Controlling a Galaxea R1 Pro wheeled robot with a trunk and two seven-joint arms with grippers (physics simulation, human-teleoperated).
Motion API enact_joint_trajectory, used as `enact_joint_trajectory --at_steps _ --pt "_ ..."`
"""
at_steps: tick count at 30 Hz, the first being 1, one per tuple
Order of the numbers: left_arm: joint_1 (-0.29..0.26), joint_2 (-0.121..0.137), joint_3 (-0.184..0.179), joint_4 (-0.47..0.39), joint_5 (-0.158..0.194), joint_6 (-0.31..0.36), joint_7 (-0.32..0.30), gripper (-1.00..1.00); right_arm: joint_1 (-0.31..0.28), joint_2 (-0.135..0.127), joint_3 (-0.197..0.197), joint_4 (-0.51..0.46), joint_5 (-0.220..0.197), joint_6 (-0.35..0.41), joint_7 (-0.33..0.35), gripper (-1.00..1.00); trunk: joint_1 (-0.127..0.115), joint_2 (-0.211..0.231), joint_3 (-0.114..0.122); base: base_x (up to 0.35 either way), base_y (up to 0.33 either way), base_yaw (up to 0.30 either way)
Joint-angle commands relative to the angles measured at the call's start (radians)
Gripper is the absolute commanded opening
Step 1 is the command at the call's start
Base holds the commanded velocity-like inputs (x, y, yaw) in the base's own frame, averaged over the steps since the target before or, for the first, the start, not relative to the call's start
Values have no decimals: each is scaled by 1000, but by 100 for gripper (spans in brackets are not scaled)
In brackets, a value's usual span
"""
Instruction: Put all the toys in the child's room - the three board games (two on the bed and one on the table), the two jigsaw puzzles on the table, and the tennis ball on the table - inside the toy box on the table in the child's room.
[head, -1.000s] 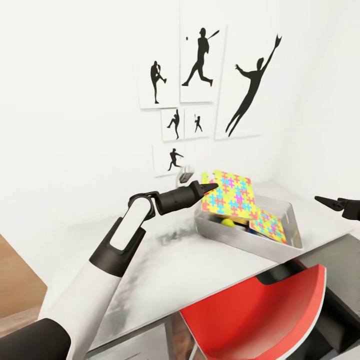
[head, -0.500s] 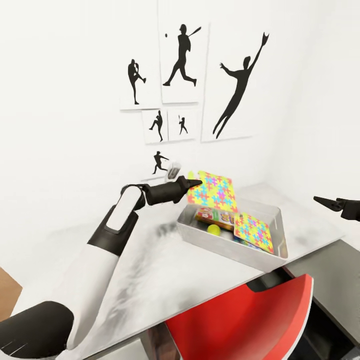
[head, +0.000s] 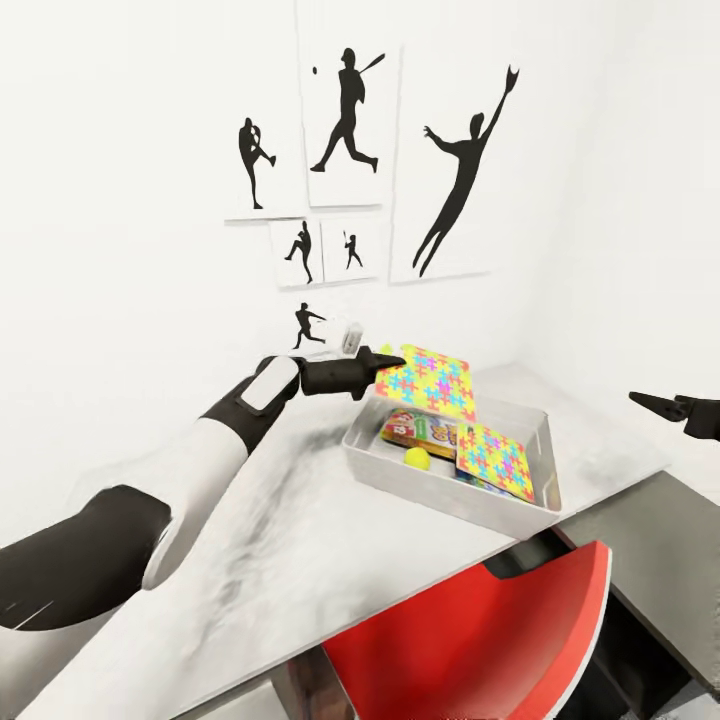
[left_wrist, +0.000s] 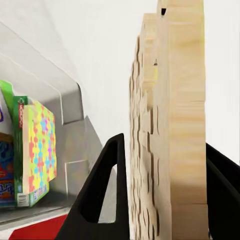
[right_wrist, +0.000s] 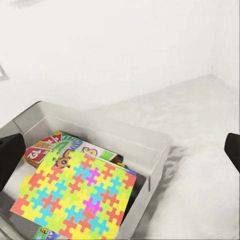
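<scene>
Puzzle number two (head: 425, 378) is pinched by its edge in the left gripper (head: 385, 358), tilted over the far-left corner of the toy box (head: 440, 490). In the left wrist view its pale wooden underside (left_wrist: 170, 125) stands between the two black fingers (left_wrist: 102, 200), which close on it. Compared with a second ago the whole head picture has slid, so the camera has moved; against the box, though, the arm and the puzzle are in about the same place. My reading is that this is the last step before letting go.

Counting what lies in the box: one puzzle (head: 495, 460) lying on top of a board game box, one tennis ball (head: 417, 459) below the held puzzle, and at least one board game (head: 420, 432) beside the ball. The right wrist view shows more printed boxes (right_wrist: 55, 147) under the puzzle, but I cannot tell how many.

The right gripper (head: 668, 404) hangs well apart from the box, empty, its fingers parted.
</scene>
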Motion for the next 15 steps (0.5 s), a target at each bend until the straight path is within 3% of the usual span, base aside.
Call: enact_joint_trajectory --at_steps 1,3,7,11,15 --pt "-11 1 -36 46 -18 -2 -86 -100 -1 0 -1 -1 9 6 10 100 0 -1 -1 0 0 -265" --pt "-19 3 -67 88 -32 -3 -173 -100 -1 0 -2 -1 9 6 10 100 0 -1 -1 0 0 -276" --pt "-27 21 -91 123 -43 1 -242 -100 -1 0 -2 -1 9 6 10 100 0 -1 -1 0 0 -288" --pt "-43 49 -97 168 -46 13 -232 -100 -1 0 -3 -1 9 6 11 100 0 -1 -1 0 0 -293" --pt "-99 51 -96 200 -44 63 -140 -100 -2 0 -3 -1 9 6 39 100 0 -1 -1 0 0 -295"
